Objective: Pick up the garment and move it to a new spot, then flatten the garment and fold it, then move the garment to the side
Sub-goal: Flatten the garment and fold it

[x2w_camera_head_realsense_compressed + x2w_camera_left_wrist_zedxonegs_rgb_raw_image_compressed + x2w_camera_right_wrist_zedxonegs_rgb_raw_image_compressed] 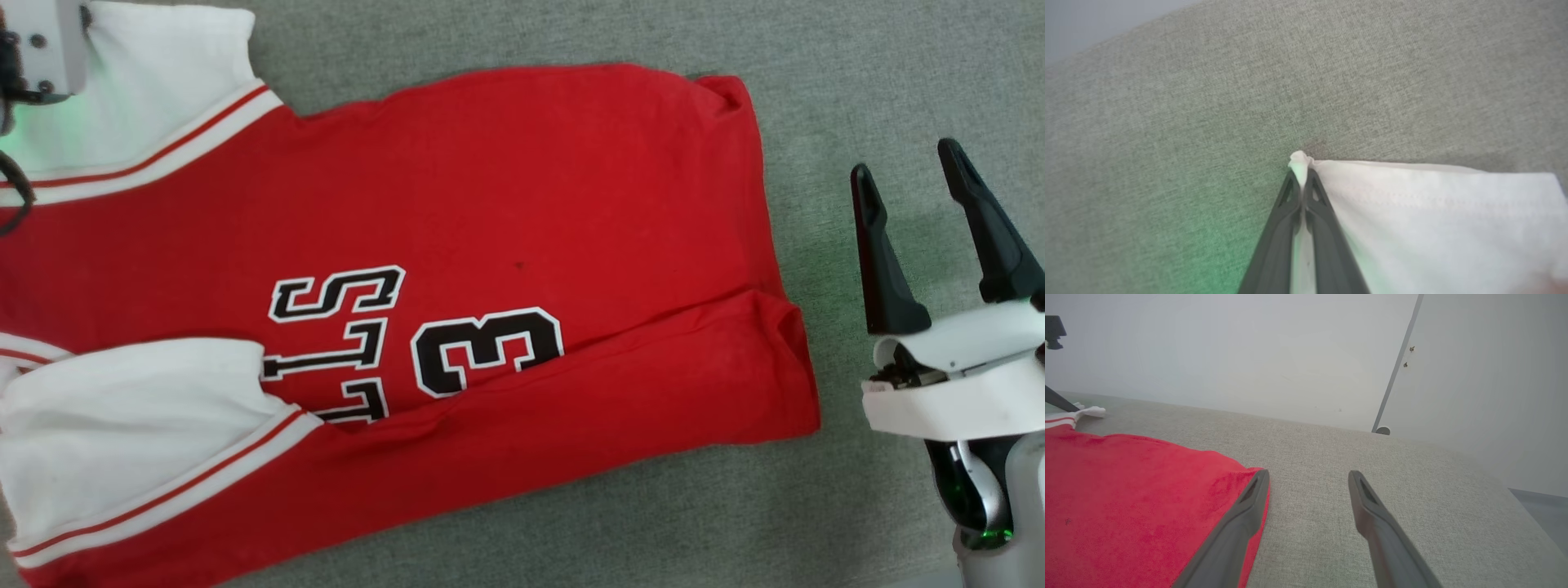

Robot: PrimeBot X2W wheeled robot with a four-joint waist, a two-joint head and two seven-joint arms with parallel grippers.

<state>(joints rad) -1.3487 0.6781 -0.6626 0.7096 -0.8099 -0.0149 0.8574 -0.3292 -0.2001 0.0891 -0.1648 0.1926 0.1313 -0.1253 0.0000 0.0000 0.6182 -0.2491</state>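
The garment (pixel 490 204), a red T-shirt with white sleeves, striped trim and black lettering, lies spread across the grey fabric surface, its near long edge folded over. In the left wrist view my left gripper (pixel 1300 173) is shut on the corner of the far white sleeve (pixel 1433 220), a tuft of white cloth pinched between the tips. The left wrist housing (pixel 41 45) shows at the top left of the head view, above that sleeve (pixel 155 90). My right gripper (pixel 906 171) stands open to the right of the shirt's hem, nothing between its fingers (pixel 1245 506).
The grey fabric surface (pixel 857 82) extends right of and beyond the shirt. In the right wrist view a pale wall (pixel 1249 355) rises behind the surface, with a vertical seam (pixel 1396 363) and the surface's far right edge (pixel 1515 486).
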